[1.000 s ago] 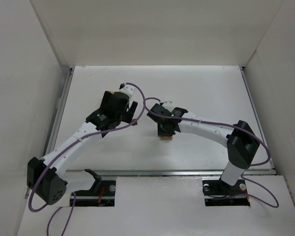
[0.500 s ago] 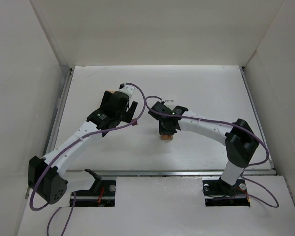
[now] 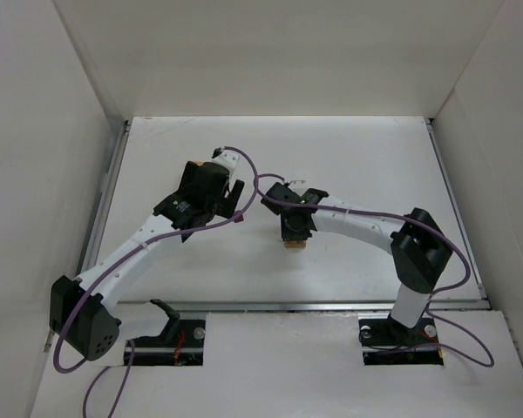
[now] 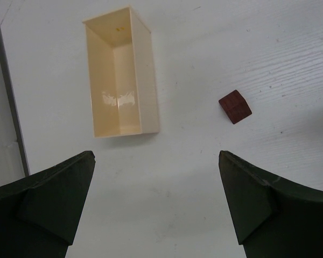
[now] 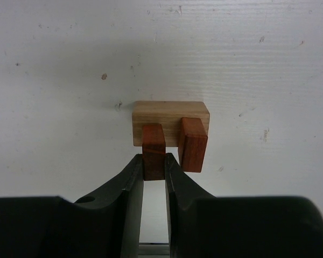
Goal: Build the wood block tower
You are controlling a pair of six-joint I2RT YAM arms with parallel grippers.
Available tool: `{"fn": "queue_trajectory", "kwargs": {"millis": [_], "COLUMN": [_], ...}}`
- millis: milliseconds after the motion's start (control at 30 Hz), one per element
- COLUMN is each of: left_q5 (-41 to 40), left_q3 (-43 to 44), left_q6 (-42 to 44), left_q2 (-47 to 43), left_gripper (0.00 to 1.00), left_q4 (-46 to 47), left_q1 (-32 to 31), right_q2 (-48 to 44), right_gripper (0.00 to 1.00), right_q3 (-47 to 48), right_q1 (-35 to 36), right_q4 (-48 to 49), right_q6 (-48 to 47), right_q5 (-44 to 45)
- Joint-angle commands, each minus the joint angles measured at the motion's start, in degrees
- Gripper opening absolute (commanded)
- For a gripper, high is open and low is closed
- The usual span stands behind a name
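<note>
In the right wrist view a light tan oblong block [image 5: 170,110] lies flat on the white table. Two reddish-brown blocks stand upright on it. My right gripper [image 5: 154,161] is shut on the left one [image 5: 153,140]; the right one [image 5: 192,144] stands free beside it. From above, the right gripper [image 3: 294,228] covers this stack [image 3: 293,245]. My left gripper [image 4: 156,161] hangs open over bare table with nothing between its fingers. A small dark red cube [image 4: 235,106] lies ahead of it to the right, also seen as the cube [image 3: 241,219] next to the left gripper [image 3: 234,198].
A pale cream rectangular tray [image 4: 121,72] with nothing in it lies ahead-left of the left gripper; the left arm hides it from above. White walls enclose the table [image 3: 357,157] on three sides, and a metal rail [image 3: 331,306] runs along its near edge.
The right arm's elbow has shifted slightly left. Both grippers and the blocks stay as they were.
</note>
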Motion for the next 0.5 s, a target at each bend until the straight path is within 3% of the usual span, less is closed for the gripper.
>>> {"fn": "queue_trajectory", "kwargs": {"millis": [0,467], "left_q5": [-0.03,-0.03], "left_q3": [0.41,0.41], "left_q6": [-0.80,-0.80], "left_q2": [-0.11,-0.11], "left_gripper": [0.99,0.99], "left_q4": [0.70,0.70], "left_q1": [0.27,0.27], "right_q2": [0.04,0.57], "right_gripper": [0.00,0.00], "right_q3": [0.72,0.72], "right_q1": [-0.09,-0.62], "right_q4": [1.67,1.68], "right_q6": [-0.52,-0.52], "right_q5": [0.45,0.45]}}
